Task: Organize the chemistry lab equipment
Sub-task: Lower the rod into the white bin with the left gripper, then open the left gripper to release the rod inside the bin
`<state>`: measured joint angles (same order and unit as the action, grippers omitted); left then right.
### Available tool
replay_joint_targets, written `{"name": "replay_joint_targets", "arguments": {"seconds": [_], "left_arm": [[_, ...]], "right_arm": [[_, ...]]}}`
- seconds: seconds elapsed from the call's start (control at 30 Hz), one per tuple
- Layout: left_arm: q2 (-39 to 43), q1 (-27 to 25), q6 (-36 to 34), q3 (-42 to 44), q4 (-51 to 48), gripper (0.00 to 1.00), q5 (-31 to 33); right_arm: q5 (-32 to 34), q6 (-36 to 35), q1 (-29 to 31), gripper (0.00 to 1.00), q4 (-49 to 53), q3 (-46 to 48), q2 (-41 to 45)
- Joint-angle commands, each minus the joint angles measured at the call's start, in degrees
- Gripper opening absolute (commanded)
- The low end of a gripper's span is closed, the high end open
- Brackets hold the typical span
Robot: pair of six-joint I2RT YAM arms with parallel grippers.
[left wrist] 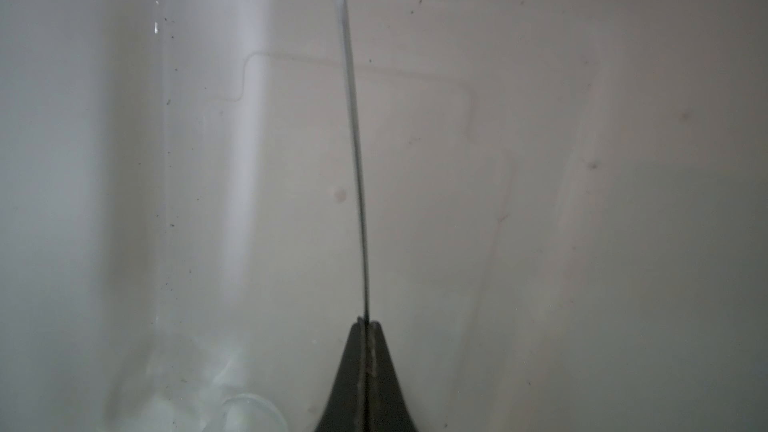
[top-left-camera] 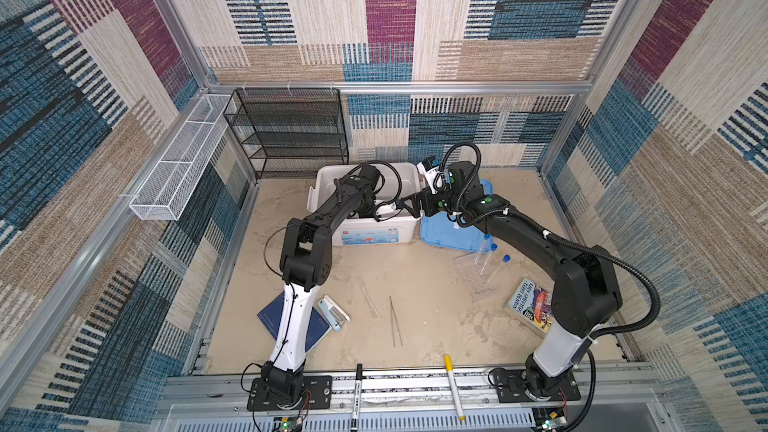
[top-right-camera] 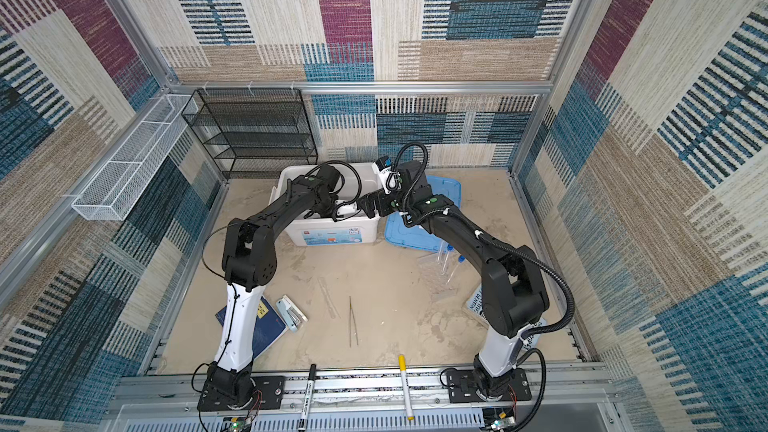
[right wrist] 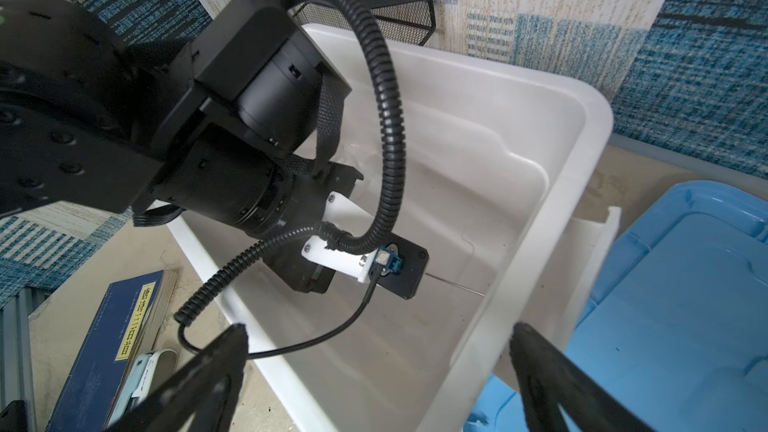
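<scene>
Because the long thin spoon (left wrist: 353, 139) is pinched only at its very end by the left gripper (left wrist: 366, 322), whose jaws are shut flat on it, it could be levered out of the grip if its far end is pressed against the floor or wall of the white bin (right wrist: 590, 118). If released from any height, it could also be bounced onto what appears to be a clear glass vessel (left wrist: 249, 407) in the bin's corner, though that shape is too blurred to be named with certainty. A knock between the two arms must be counted as a second risk, since the right gripper (right wrist: 379, 328) is held just over the bin's rim, close beside the left wrist. The left arm is reached forward and bent down into the bin, with the spoon carried low inside it. The right arm is stretched across above the blue lid (top-left-camera: 440, 234), its jaws spread wide and empty. The test tubes (top-left-camera: 484, 259), glass rod (top-left-camera: 368, 299) and tweezers (top-left-camera: 392, 309) are seen lying on the table (top-left-camera: 436, 313), outside the bin.
</scene>
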<state>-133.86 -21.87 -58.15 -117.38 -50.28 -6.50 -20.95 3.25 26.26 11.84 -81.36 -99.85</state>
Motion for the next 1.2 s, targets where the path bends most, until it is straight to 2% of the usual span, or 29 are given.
{"name": "replay_joint_targets", "arguments": {"seconds": [0.0, 0.23, 0.33, 0.4, 0.5, 0.7, 0.83, 0.97, 1.17], "left_arm": [[-0.99, -0.28, 1.55, -0.90, 0.03, 0.00, -1.92], [-1.44, -0.16, 3.49, -1.88, 0.10, 0.00, -2.46], [-1.42, -0.19, 4.32, -2.06, 0.08, 0.03, -2.63], [-1.32, -0.27, 4.35, -2.02, 0.08, 0.08, -2.36], [-0.89, -0.28, 3.86, -1.79, 0.06, 0.19, -1.62], [0.00, -0.28, 3.46, -1.97, 0.48, 0.24, 0.58], [1.32, -0.28, 3.24, -1.71, 1.06, 0.35, 2.09], [3.51, -0.28, 2.94, -1.18, 1.37, 0.50, 2.81], [6.06, -0.31, 3.78, -0.65, 2.39, 0.59, 5.20]], "right_arm": [[-0.25, 0.96, -0.01, 1.00, -1.82, -0.37, -0.43], [-0.19, 0.91, 0.02, 1.00, -1.59, -0.25, -0.61], [-0.01, 0.75, 0.02, 1.00, -1.39, -0.28, -0.60], [0.08, 0.67, 0.02, 1.00, -1.29, -0.37, -0.52], [0.19, 0.61, 0.02, 1.00, -1.16, -0.37, -0.43], [0.03, 0.89, 0.02, 1.00, -1.12, -0.80, -0.42], [-0.06, 1.02, 0.02, 0.99, -0.74, -1.26, -0.26], [-0.08, 1.13, 0.02, 1.00, -0.50, -1.32, 0.42], [0.22, 1.80, 0.02, 0.99, -0.34, -0.61, 2.26]]}}
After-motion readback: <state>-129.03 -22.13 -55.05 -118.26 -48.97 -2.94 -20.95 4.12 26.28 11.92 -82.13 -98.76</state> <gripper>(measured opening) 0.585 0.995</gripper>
